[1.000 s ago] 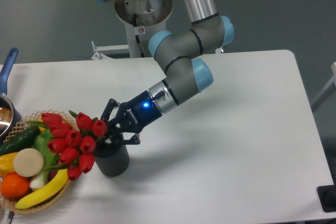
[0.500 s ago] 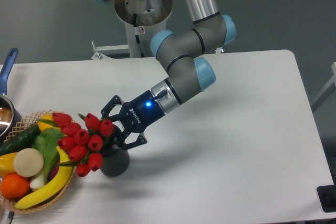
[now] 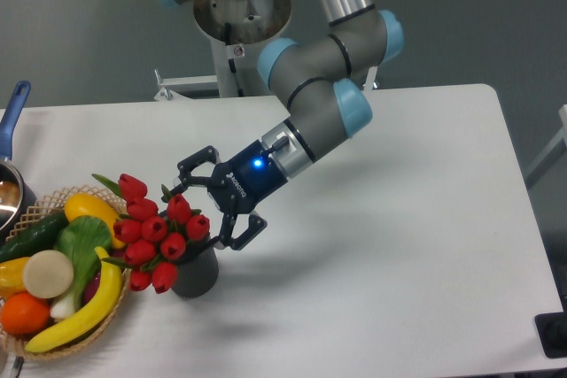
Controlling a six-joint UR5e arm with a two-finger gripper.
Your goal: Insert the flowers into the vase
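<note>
The flowers (image 3: 155,232), a bunch of red tulip buds with green leaves, stand with their stems down in the vase (image 3: 197,275) and lean to the left. The vase is a small dark cylinder upright on the white table, mostly covered by the buds. My gripper (image 3: 219,204) is just right of and above the bunch, tilted down toward it. It is open, with one finger (image 3: 198,163) above the buds and the other finger (image 3: 245,231) beside the vase mouth. Nothing is held between them.
A wicker basket (image 3: 44,350) of fruit and vegetables sits at the front left, close to the flowers. A metal pot with a blue handle (image 3: 12,108) is at the left edge. The arm's base (image 3: 241,15) stands behind the table.
The bunch has shifted right and settled more upright in the vase. My gripper has spread wider and drawn back up and to the right, off the flowers.
</note>
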